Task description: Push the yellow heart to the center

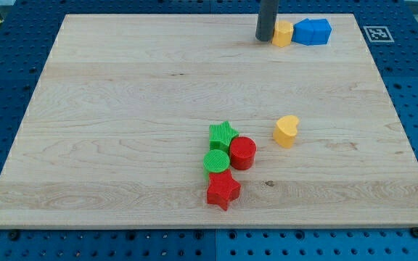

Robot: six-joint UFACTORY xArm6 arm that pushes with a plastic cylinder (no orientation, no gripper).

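Observation: the rod's tip (265,39) is resting on the table (122,109) near the view's top edge, right of centre. The arm is carrying no pincer, only this bare rod, so nothing is being held. The tip is standing just beside, apparently touching, a small yellow block (283,33) on its right; that block's exact shape cannot be made out.

The yellow heart (287,130) is lying well apart from the tip, toward the view's bottom and slightly to the right of it, a little right of the board's middle.

Count: two yellow blocks (heart plus the one by the tip); two blue blocks side by side, the left one touching the small yellow one on its right; two green: a green star (223,133) and a green cylinder (216,161); two red: a red cylinder (243,152) and a red star (223,191). These four are sitting clustered left of the heart.

Markings: a black-and-white square tag (376,33) is showing at the table's top right corner; no readable text.
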